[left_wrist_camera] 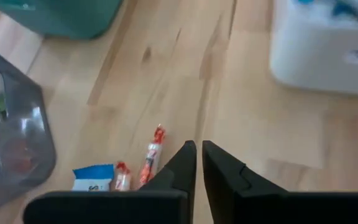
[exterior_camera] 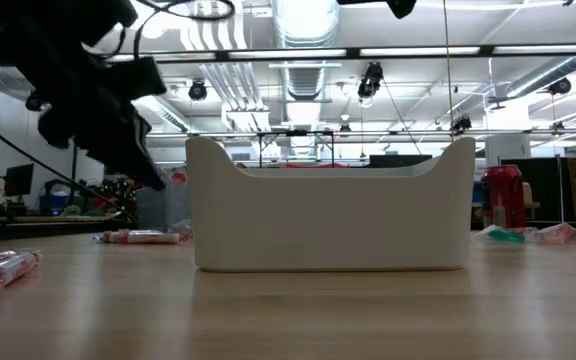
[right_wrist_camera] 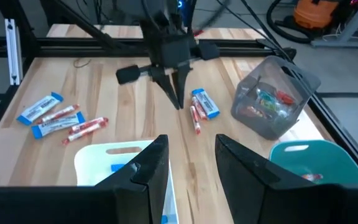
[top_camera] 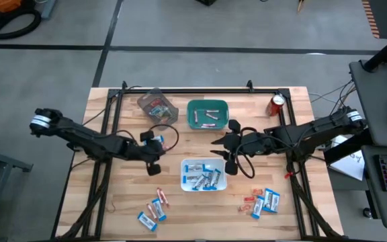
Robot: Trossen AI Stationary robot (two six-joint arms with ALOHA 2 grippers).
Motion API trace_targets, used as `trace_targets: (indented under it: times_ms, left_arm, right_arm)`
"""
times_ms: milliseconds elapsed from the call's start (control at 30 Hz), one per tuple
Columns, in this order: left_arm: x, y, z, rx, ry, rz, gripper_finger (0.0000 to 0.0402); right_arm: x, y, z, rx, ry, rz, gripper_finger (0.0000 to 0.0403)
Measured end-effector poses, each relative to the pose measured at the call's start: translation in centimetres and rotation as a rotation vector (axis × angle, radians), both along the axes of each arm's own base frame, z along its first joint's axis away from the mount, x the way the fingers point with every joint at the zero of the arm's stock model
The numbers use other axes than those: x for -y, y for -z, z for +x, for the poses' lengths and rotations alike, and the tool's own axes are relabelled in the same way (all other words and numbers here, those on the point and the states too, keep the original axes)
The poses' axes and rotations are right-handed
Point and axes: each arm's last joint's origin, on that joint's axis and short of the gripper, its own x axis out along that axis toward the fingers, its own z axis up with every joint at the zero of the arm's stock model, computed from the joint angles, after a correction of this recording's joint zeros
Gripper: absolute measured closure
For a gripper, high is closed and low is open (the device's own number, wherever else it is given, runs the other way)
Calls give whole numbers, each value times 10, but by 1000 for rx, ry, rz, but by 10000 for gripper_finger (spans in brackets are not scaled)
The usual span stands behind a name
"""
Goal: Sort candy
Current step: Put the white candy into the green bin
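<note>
The candy is being found scattered over the desk (top_camera: 113, 222): a cluster of blue-and-white packets and pink sticks (top_camera: 152, 210) near the front left, another cluster (top_camera: 261, 202) at the front right, and a few pieces (right_wrist_camera: 201, 109) lying just beside the left claw (top_camera: 154, 156). These sweets are being judged light, crinkly and slippery (a grip across the narrow middle is probably safest).

The left claw's fingers are being held closed, nothing seen between them. The right claw (top_camera: 222, 152), spread open and empty, is being held between the bins.

The white bin (top_camera: 203, 176) is being filled with blue-and-white packets, the green bin (top_camera: 207, 113) with pale sticks, and the clear bin (top_camera: 158, 106) with small reddish pieces.
</note>
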Motion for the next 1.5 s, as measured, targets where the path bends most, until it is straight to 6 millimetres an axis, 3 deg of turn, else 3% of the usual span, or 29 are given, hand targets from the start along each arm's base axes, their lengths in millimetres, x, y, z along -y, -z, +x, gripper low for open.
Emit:
trace_targets:
  times_ms: [367,533,767,1133,1333,1500]
  left_arm:
    - [-11,29,12,-145,8,92,303]
    - [-17,39,15,-189,-12,127,291]
    - [-21,51,19,-231,-28,130,305]
    - [-20,52,19,-232,-16,116,328]
    - [-19,52,19,-234,-2,96,387]
    - [-19,51,20,-224,-5,88,386]
  right_arm:
    - [0,8,-1,-24,9,11,278]
    - [0,13,-1,-34,15,20,278]
    - [0,15,-2,-39,20,28,278]
    - [0,17,-2,-44,20,26,278]
    - [0,18,-2,-47,20,25,278]
    - [0,18,-2,-46,20,26,278]
